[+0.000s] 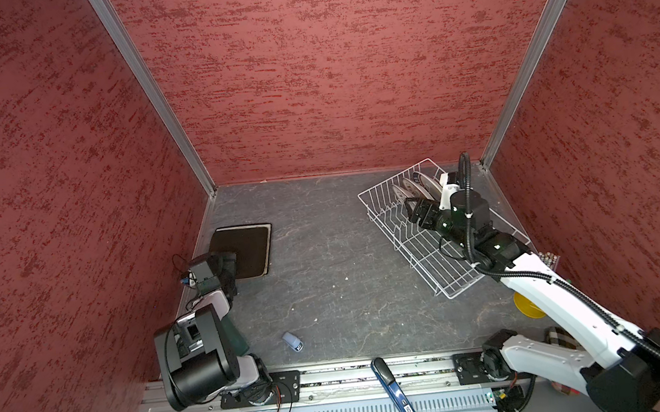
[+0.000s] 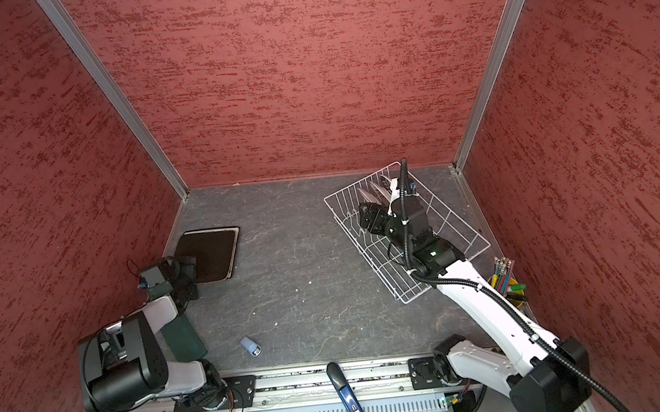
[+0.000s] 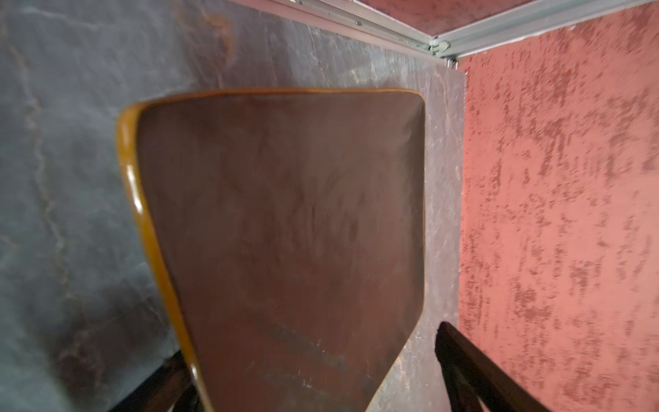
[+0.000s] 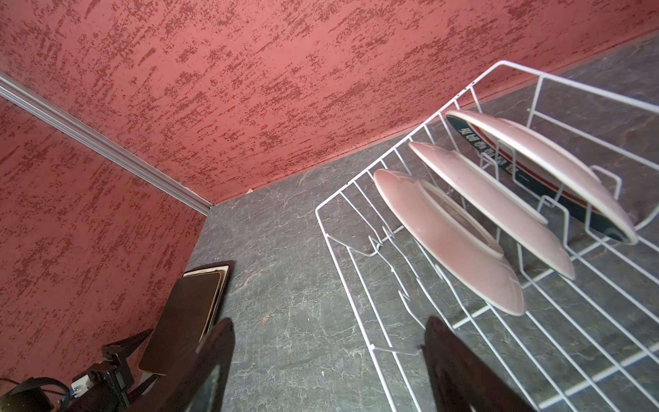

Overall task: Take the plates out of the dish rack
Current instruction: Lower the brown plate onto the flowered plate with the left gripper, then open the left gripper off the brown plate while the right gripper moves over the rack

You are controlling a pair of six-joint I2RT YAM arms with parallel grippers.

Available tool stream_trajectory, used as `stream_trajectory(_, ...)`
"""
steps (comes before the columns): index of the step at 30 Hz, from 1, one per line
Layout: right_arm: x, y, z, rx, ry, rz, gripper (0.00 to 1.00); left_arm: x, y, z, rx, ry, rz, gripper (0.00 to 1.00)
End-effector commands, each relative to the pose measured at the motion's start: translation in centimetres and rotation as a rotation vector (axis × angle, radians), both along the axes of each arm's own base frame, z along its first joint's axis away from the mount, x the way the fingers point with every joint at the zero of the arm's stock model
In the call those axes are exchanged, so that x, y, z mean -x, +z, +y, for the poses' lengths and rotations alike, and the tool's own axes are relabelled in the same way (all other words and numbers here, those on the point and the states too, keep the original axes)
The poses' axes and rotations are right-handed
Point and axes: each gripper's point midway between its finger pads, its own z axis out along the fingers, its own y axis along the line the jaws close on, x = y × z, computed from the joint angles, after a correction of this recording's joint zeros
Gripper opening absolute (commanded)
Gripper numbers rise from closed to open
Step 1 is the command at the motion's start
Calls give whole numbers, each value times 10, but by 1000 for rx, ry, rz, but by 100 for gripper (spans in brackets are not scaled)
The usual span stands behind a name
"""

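Observation:
A dark brown square plate [image 1: 247,249] [image 3: 285,232] lies flat at the left of the table on a cream plate, of which only the rim [image 4: 207,271] shows. My left gripper [image 1: 226,261] [image 3: 310,344] is open, its jaws wide on either side of the brown plate's near edge, with a gap at one finger. The white wire dish rack [image 1: 434,263] [image 4: 356,285] stands at the back right. Three round plates [image 1: 412,188] stand on edge in it; the farthest [image 4: 535,167] has a teal rim. My right gripper [image 1: 414,210] [image 4: 328,323] hangs open over the rack, just short of the nearest plate [image 4: 445,242].
A small blue-grey object [image 1: 292,341] lies near the front of the table. A blue-handled tool [image 1: 391,388] rests across the front rail. A yellow cup of pens [image 2: 508,284] stands by the right wall. Red walls close in three sides.

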Motion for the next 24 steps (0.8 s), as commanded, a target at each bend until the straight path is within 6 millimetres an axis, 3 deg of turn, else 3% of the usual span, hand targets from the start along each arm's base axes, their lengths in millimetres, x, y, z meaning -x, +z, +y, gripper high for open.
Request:
stream_trajectory(1, 2, 2, -8, 11, -20, -12, 84, -15, 19, 1, -85, -44, -23, 96)
stream_trajectory(12, -1, -8, -19, 44, -37, 17, 84, -7, 18, -2, -75, -21, -11, 97)
stream_trajectory(18, -4, -19, -27, 152, -39, 89, 84, -8, 27, -11, -104, -89, -61, 98)
stream_trajectory(24, -8, -28, -33, 257, -51, 165, 84, 7, 21, -12, -75, -64, -46, 98)
